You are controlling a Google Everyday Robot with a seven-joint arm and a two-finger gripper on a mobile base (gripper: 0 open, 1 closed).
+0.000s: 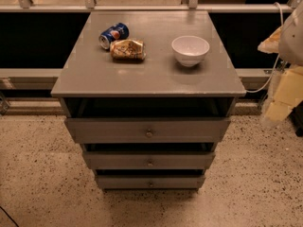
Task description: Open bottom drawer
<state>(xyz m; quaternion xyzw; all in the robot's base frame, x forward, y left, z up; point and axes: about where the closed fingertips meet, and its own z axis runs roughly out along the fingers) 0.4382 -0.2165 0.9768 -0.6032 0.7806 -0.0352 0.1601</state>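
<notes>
Floor (151,207) before bottom drawer (150,182) free; claw (279,103) far right

The grey wooden bottom drawer (123,182), with a small round knob (151,184), sits lowest in the grey cabinet (94,74). The pale gripper (280,100) hangs at the right edge, well apart.

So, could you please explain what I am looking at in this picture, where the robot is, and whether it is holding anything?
This is the one camera view, looking down at a grey-painted wooden cabinet on a speckled floor. The robot is a mobile base with one arm. Only its gripper shows, as a pale blur at the right edge, beside the cabinet and away from the drawers. It holds nothing. On top lie a blue soda can on its side, a crumpled tan can next to it, and an upright white bowl. Below are three knobbed drawer fronts. The bottom drawer is the one to open.
</notes>
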